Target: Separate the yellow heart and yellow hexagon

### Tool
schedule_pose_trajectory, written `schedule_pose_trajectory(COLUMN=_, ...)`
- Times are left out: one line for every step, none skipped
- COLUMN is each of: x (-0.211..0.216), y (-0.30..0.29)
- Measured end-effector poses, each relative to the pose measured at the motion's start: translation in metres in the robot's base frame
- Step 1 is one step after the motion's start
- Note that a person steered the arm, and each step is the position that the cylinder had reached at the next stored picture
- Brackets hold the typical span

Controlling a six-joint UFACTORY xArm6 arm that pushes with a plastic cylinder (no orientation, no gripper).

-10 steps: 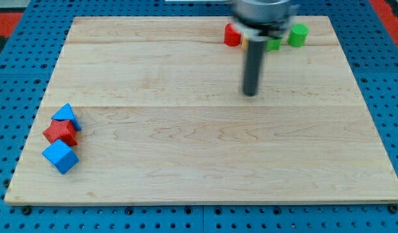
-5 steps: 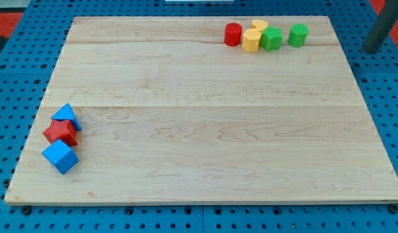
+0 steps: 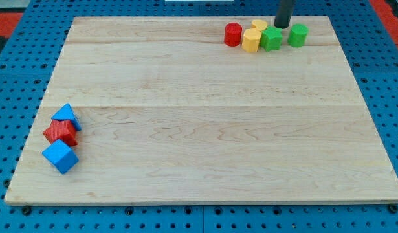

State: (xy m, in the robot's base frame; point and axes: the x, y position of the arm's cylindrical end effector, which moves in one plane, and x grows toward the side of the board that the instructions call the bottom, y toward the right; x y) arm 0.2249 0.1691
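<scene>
The yellow hexagon [image 3: 251, 40] lies near the view's top edge of the wooden board [image 3: 199, 129]. The yellow heart [image 3: 259, 26] touches it just above and to its right. My tip [image 3: 281, 25] stands at the top of the view, just right of the yellow heart and above the green block [image 3: 272, 39]. The tip does not visibly touch the heart.
A red cylinder [image 3: 233, 33] sits left of the hexagon. A second green block [image 3: 298, 35] lies right of the first. At the view's left stand a blue triangle [image 3: 66, 115], a red block [image 3: 60, 132] and a blue cube [image 3: 60, 156].
My tip moved from the board's middle top out to the right edge, then back left to just above the green block. The blocks have not moved.
</scene>
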Motion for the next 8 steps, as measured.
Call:
schedule_pose_trajectory(x=0.000, y=-0.054)
schedule_pose_trajectory(x=0.006, y=-0.095)
schedule_pose_trajectory(x=0.018, y=-0.091)
schedule_pose_trajectory(x=0.028, y=-0.087)
schedule_pose_trajectory(x=0.039, y=-0.074)
schedule_pose_trajectory(x=0.060, y=-0.094)
schedule_pose_trajectory(x=0.047, y=-0.174)
schedule_pose_trajectory(x=0.024, y=-0.212)
